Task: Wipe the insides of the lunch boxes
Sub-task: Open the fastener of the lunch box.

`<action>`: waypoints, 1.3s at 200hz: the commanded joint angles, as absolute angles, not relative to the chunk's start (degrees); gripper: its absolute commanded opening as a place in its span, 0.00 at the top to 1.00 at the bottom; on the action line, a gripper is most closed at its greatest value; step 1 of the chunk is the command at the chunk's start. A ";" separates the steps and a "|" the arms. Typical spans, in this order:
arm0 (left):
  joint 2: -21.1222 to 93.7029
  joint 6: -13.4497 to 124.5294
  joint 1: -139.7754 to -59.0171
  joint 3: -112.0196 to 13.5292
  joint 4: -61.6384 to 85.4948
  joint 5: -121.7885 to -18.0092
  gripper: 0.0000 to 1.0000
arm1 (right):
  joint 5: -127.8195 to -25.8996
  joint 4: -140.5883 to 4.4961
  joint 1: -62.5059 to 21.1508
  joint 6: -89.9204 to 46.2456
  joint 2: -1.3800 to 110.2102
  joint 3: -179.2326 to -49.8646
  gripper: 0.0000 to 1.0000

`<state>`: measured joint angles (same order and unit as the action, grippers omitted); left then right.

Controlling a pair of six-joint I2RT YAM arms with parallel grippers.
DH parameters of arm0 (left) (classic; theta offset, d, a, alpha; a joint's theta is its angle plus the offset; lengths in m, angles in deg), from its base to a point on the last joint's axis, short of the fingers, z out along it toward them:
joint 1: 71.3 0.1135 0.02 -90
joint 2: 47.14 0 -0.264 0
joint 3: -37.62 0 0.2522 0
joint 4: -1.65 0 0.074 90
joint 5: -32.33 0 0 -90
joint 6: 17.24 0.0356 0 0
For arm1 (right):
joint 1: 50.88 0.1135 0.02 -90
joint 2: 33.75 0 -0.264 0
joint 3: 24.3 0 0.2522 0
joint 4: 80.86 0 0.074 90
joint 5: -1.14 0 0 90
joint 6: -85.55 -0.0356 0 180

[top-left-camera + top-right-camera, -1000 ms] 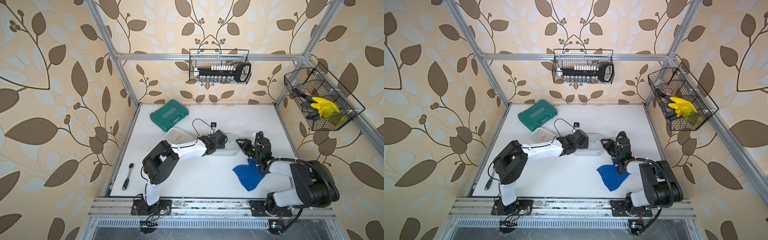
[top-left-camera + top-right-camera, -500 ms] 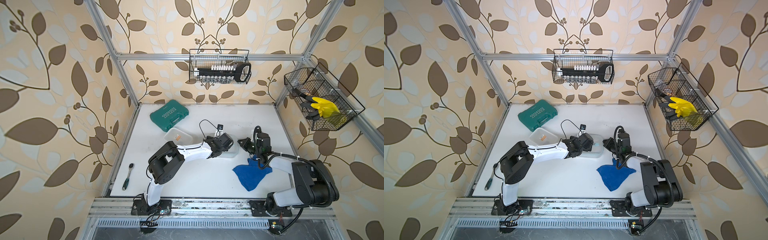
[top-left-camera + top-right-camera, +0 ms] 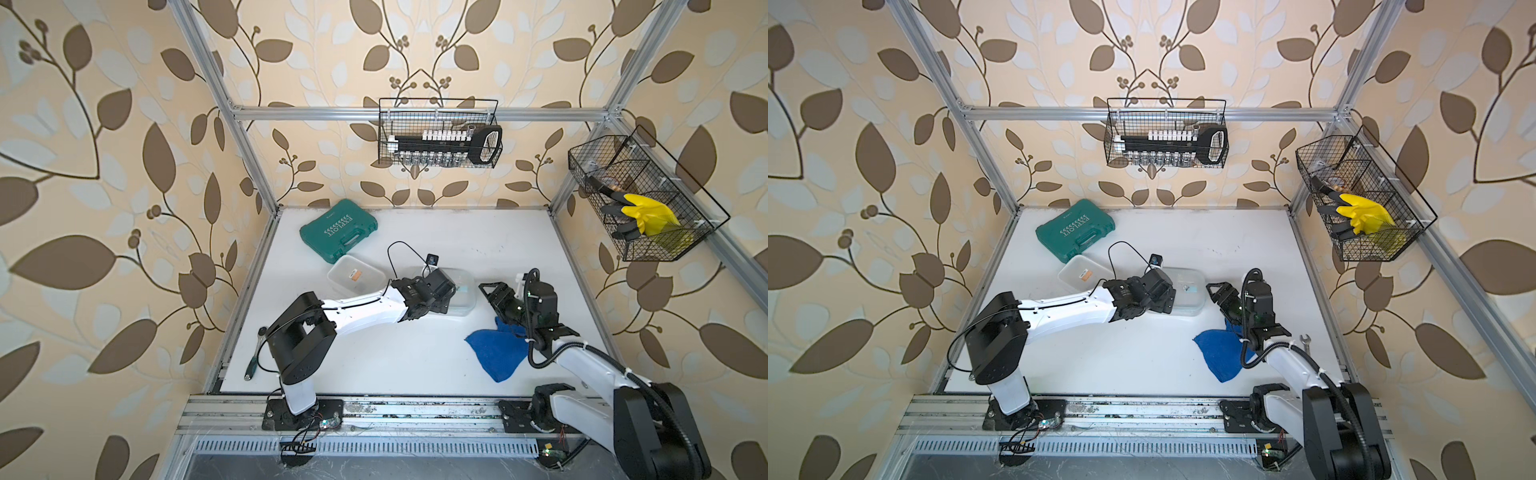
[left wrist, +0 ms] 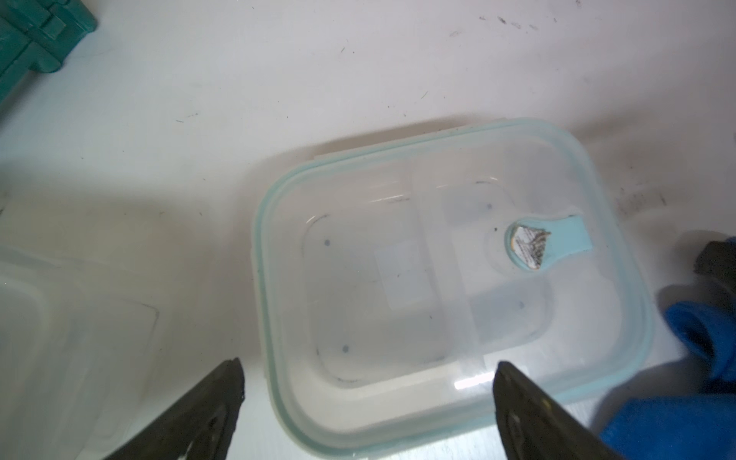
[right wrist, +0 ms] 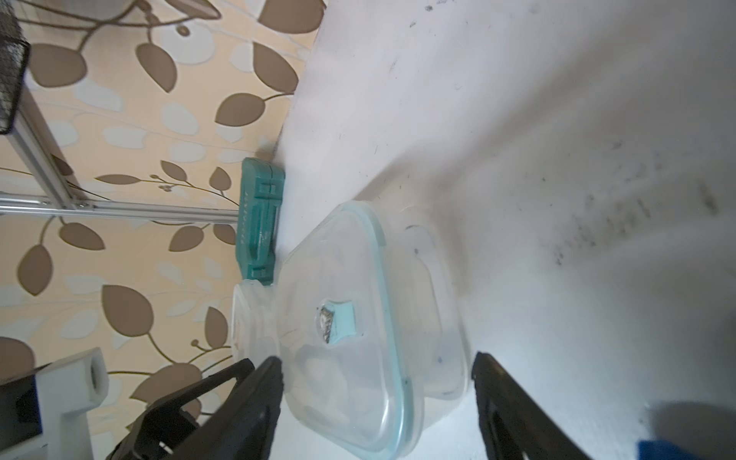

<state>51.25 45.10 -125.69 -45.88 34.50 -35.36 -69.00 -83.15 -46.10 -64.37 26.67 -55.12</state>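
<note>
One lunch box (image 5: pixel 438 310) lidded — cloth (image 3: pixel 494 353), case (image 3: pixel 338 230) near

Extends left arm (image 3: pixel 361 311) long and low toward the middle, with left gripper (image 4: pixel 368 370) pointing down and jaws spread wide. Keeps right arm (image 3: pixel 582 361) folded at elbow, right gripper (image 5: pixel 376 362) facing the left one, jaws clearly parted.

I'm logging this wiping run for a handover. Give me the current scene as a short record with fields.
divided lunch box: mid-table, clear teal-rimmed lid on it
second lunch box: beside the green case
blue cloth: on the table under the right arm, not held
left gripper: open, over the divided lunch box
right gripper: open, empty, pointed at that box
</note>
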 commanded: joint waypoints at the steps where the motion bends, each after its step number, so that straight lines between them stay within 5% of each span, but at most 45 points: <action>1: 47.00 47.48 -125.09 -43.13 33.45 -36.17 0.01 | -70.26 -84.23 -45.21 -73.28 24.23 -50.09 0.24; 50: 50.88 50.80 -121.08 -40.30 25.65 -42.34 0.01 | -76.03 -91.62 -40.45 -83.06 21.79 -46.21 0.22; 112: 54.36 58.03 -120.35 -38.17 15.22 -50.08 0.01 | -85.84 -103.21 -34.48 -91.90 27.74 -43.60 0.34; 260: 53.36 50.96 -120.36 -35.06 15.06 -52.02 0.09 | -98.05 -121.14 -30.31 -92.78 41.26 -41.36 0.47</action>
